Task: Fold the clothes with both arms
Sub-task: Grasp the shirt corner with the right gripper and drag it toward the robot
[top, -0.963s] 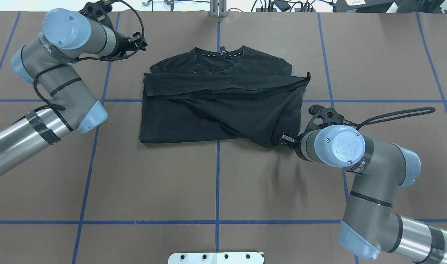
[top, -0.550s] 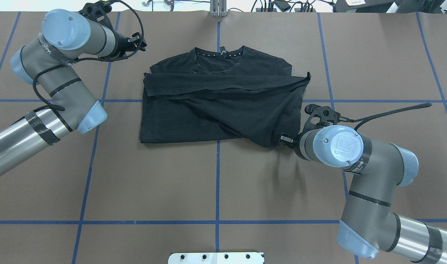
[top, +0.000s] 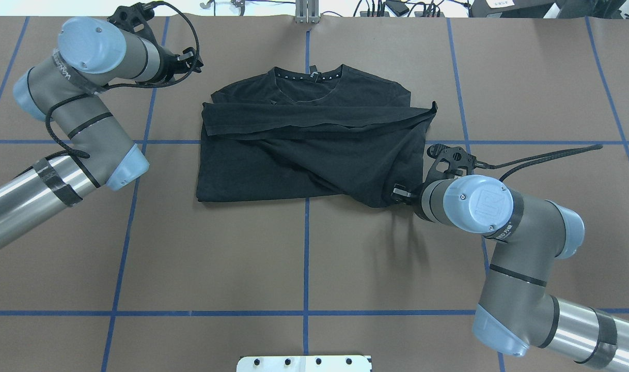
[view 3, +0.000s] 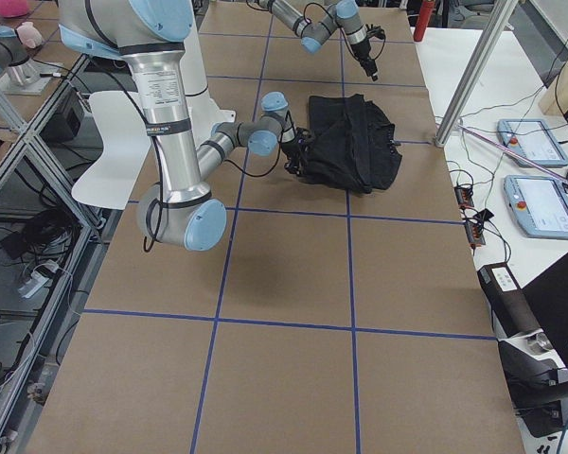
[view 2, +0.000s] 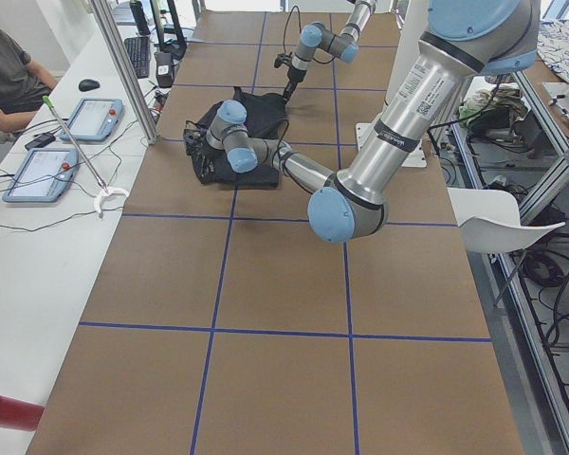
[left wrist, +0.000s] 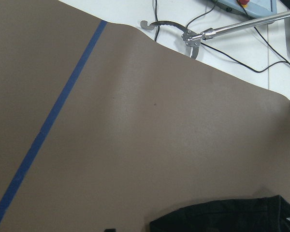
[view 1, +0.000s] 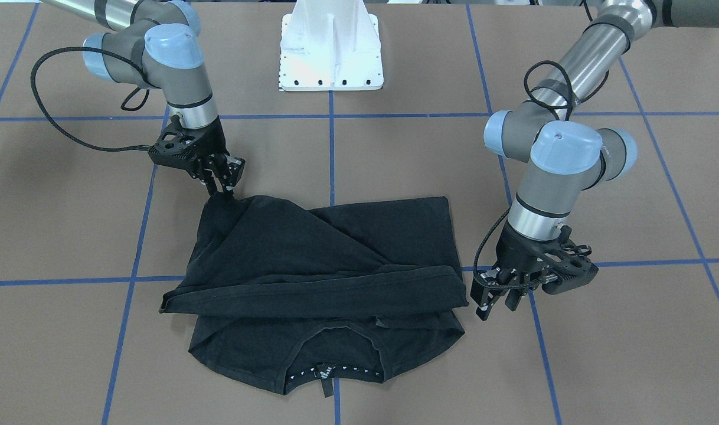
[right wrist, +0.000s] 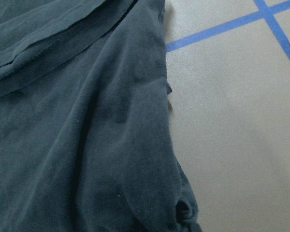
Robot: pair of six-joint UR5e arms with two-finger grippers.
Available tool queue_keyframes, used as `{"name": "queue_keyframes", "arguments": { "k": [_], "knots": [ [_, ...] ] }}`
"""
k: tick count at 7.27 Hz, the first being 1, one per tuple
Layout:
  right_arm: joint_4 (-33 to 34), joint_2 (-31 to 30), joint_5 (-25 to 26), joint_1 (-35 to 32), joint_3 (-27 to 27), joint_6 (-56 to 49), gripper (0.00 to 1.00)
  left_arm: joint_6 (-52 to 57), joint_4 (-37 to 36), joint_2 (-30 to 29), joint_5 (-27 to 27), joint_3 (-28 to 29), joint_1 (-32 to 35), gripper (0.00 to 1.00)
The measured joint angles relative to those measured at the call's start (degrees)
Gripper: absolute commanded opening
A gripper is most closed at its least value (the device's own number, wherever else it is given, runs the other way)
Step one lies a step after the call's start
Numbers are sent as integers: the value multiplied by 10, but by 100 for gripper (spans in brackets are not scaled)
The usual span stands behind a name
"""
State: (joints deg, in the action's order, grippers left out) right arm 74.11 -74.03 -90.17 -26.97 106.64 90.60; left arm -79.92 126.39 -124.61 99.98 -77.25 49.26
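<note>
The black T-shirt (top: 314,150) lies partly folded on the brown table, collar at the far edge, no print showing. Its lower part is drawn up in a slanting fold. My right gripper (top: 395,192) is closing on the shirt's near right corner, which is lifted a little; in the front view (view 1: 222,190) its fingers are at the cloth tip. The right wrist view shows dark fabric (right wrist: 87,145) close up beside the taped table. My left gripper (view 1: 495,304) is open and empty, just beside the shirt's shoulder edge (view 1: 454,301). In the overhead view it (top: 193,57) is up left of the shirt.
The white base stand (view 1: 330,53) sits at the robot's edge of the table. Blue tape lines (top: 306,258) grid the brown surface. A side bench with tablets (view 2: 95,118), cables and a seated person (view 2: 5,66) runs along the far edge.
My right gripper has shifted slightly left and away and is closing on the shirt corner. My left gripper has drawn back a little from the shirt.
</note>
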Motion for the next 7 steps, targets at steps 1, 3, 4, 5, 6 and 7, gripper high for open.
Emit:
{"name": "queue_keyframes", "arguments": {
  "k": [1,3,4,5,6,7],
  "knots": [
    [0,0,-2,-4,0,-12,0,0,0,0,-1,0,0,70],
    [0,-4,-4,-7,6,-23,0,0,0,0,-2,-2,0,70],
    [0,-10,-5,-8,15,-24,0,-1,0,1,-2,-3,0,70],
    [0,-30,-6,-9,39,-23,0,-1,-1,1,-2,-4,0,70],
    [1,-68,-10,-6,79,-17,0,-2,-1,1,-2,-4,0,70],
    [1,-104,-29,4,117,2,0,-2,-1,1,-1,-6,0,70]
  ]
}}
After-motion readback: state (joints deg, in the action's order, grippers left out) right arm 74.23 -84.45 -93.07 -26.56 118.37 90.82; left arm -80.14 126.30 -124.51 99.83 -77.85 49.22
